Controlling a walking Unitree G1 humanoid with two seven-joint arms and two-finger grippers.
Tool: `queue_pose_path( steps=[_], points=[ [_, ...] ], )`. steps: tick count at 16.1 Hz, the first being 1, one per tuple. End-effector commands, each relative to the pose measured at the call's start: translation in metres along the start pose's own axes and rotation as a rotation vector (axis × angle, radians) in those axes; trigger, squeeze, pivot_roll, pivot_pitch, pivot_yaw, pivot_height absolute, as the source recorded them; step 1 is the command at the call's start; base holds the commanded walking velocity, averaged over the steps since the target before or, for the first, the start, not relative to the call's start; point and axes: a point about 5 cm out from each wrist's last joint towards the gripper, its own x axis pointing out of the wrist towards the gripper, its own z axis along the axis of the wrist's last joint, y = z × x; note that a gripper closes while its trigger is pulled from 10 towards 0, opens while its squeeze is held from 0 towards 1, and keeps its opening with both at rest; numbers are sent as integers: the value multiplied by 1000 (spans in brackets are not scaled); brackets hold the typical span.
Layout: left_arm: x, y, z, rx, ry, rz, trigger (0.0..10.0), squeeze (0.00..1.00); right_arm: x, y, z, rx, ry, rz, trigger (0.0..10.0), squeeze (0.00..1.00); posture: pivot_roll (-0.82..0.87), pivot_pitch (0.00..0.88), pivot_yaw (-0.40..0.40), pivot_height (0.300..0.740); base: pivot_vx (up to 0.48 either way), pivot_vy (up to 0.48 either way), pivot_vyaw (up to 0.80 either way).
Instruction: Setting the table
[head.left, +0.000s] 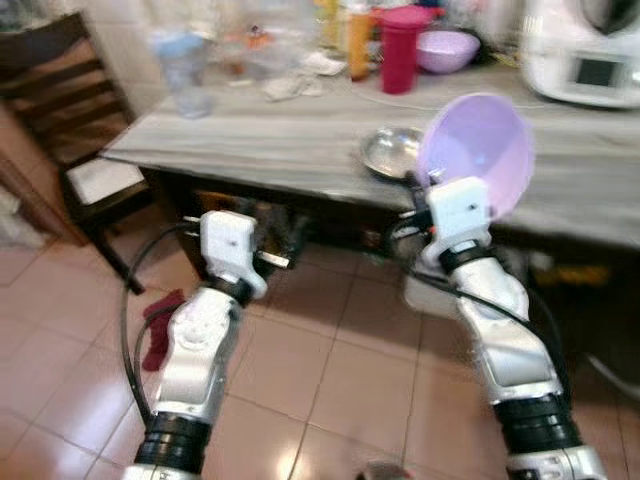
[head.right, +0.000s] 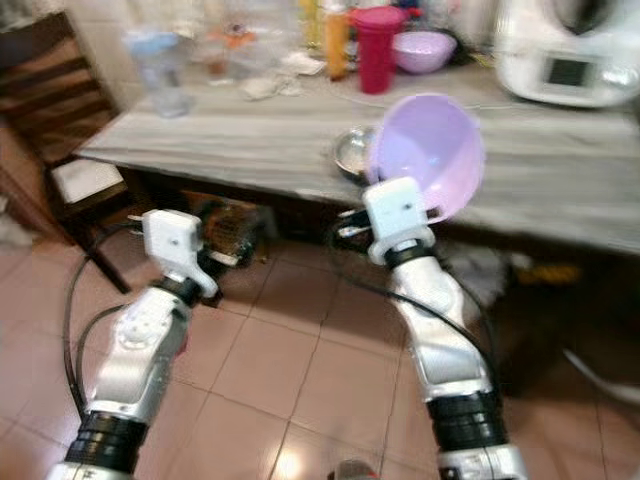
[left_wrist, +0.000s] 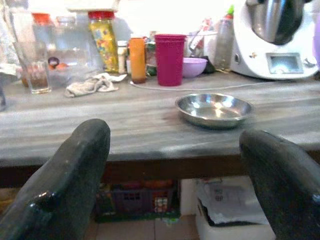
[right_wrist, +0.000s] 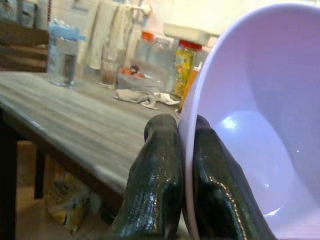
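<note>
The right gripper (right_wrist: 184, 175) pinches the rim of a lilac plastic bowl (head.left: 478, 150), one black finger on the outside of the wall and the other inside, both pressed flat against it. The bowl is held up on edge above the near edge of the grey wooden table (head.left: 300, 140), its hollow turned toward the camera and slightly upward, clear of the tabletop. Just behind and to the left of it a shallow steel bowl (left_wrist: 214, 108) sits on the table, near the front edge.

The left gripper (left_wrist: 175, 175) hangs lower, in front of the table's edge and above the level of its top, with its two fingers spread wide and nothing between them (the steel bowl shows through the gap, further back).

Toward the back of the table stand a magenta tumbler (left_wrist: 170, 59), an orange bottle (left_wrist: 137, 59) just beside it, and a second lilac bowl (left_wrist: 194, 67) behind the tumbler. A crumpled cloth (left_wrist: 92, 84) lies to the left of these, and a drinking glass (left_wrist: 33, 67) and a blue-lidded clear jar (head.left: 184, 72) stand further left. A white kitchen machine (head.left: 585, 50) occupies the back right corner. A dark wooden chair (head.left: 75, 130) stands at the table's left end, on a floor of reddish tiles (head.left: 330, 380).
</note>
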Motion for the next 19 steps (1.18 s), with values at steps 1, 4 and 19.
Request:
queue_pose_path(
  steps=[1, 4, 19],
  points=[
    [-1, 7, 2, 21, 1, 13, 10000, 0, 2, 3, 7, 5, -33, 0, 10000, 0, -198, 81, 50, 740, 480, 0, 0],
    [0, 2, 1, 11, 4, 2, 10000, 0, 4, 0, 7, -4, -23, -17, 10000, 0, -201, 79, 47, 740, 480, 0, 0],
    [-19, -11, -6, 56, 61, -154, 10000, 0, 8, -4, 4, -8, 8, -30, 10000, 0, -202, 77, 30, 740, 352, 0, -206]
  ],
)
